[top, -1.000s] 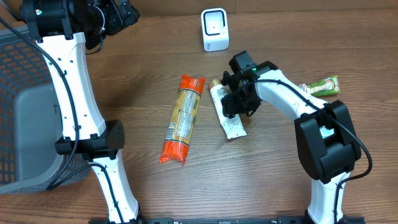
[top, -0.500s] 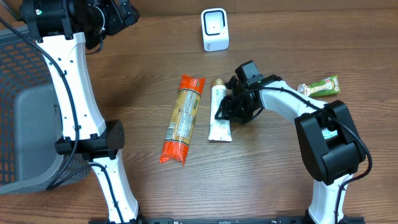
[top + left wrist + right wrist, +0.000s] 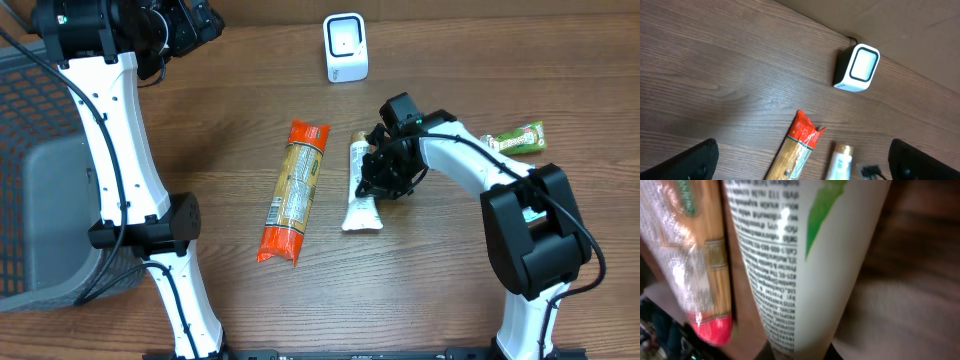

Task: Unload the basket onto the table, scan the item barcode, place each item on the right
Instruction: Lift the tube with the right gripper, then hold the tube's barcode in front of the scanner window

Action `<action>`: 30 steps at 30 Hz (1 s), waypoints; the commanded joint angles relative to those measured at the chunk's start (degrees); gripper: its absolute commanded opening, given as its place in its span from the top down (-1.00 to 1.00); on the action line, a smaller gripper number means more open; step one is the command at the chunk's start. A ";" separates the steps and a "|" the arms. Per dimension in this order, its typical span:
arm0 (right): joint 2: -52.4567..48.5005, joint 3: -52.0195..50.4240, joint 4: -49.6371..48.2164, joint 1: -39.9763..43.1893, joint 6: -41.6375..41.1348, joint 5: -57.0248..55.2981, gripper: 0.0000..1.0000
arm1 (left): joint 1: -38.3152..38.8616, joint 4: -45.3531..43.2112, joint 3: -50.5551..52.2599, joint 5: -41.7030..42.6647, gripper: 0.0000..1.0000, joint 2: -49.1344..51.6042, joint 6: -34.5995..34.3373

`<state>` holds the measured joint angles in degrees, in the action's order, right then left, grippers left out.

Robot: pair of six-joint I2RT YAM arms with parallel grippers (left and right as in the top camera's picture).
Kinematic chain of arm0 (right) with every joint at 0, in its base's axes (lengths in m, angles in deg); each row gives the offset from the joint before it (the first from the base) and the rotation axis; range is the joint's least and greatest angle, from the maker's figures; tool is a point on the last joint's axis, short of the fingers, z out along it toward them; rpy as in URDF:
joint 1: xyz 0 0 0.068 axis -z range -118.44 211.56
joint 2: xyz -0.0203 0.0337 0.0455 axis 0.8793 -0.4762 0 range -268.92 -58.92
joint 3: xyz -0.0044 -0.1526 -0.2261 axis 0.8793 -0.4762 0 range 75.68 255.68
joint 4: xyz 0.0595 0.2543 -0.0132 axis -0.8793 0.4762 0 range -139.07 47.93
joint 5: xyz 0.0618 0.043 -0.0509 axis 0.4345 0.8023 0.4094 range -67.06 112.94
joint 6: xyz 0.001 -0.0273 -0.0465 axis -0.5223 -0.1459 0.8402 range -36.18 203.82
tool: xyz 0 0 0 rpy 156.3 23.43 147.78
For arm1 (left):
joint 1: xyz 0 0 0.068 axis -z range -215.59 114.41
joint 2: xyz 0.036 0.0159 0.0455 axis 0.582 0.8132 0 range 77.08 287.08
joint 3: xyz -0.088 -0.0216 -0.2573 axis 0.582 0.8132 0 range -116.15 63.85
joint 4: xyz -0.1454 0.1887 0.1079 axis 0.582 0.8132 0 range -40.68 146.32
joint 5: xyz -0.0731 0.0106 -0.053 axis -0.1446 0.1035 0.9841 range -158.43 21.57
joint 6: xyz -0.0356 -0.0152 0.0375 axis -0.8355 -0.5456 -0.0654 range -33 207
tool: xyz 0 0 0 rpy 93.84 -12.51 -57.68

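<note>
White plastic tube with a gold cap and a green streak [image 3: 360, 186] lies flat on the brown wooden table [image 3: 450, 290]. The right pincer [image 3: 378, 176] is down on it, jaws pinched almost together around the tube's middle. On the right wrist view the tube fills the frame, with small black print showing, and runs down between the fingers.

Just past the pincer, on the side away from its arm, there's the long clear packet of pasta with orange ends [image 3: 293, 192]. It lies alongside the tube, near but apart. Up the table from the pincer, well clear, the small white scanner with the rounded window [image 3: 346, 47] stands upright. Back behind the pincer, beyond its arm, a green snack bar wrapper [image 3: 515, 139] lies on its own.

Across at the far corner, the left pincer [image 3: 192, 24] hangs high, jaws spread wide, nothing in them. Its camera looks down on the scanner, the packet's top end and the tube's gold cap. A grey mesh basket [image 3: 30, 110] sits below it at the table's edge.
</note>
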<state>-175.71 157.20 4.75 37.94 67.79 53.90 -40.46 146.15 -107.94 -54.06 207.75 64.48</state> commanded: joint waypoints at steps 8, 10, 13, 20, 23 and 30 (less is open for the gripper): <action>17.88 16.13 7.43 0.35 13.27 12.22 0.93 | 0.39 -0.04 -0.07 0.24 -0.99 -0.28 -0.63; 18.69 16.13 7.67 0.35 13.09 15.30 0.93 | 0.37 -0.04 -0.07 0.24 -0.99 -0.28 -0.63; 18.75 16.13 8.48 0.35 13.11 16.74 0.92 | 0.37 -0.04 -0.07 0.24 -0.99 -0.28 -0.63; 18.75 16.13 8.66 0.85 13.11 16.70 0.93 | 0.37 -0.04 -0.07 0.24 -0.99 -0.28 -0.63; 18.75 16.63 8.74 1.18 13.03 16.17 0.93 | 0.37 -0.04 -0.07 0.24 -0.99 -0.28 -0.63; 18.73 34.51 15.32 1.03 8.09 -13.03 0.93 | 0.39 -0.04 -0.07 0.24 -0.99 -0.28 -0.63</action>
<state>-158.88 181.06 20.66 38.73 77.06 55.91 -40.46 146.17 -107.94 -54.06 207.75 64.48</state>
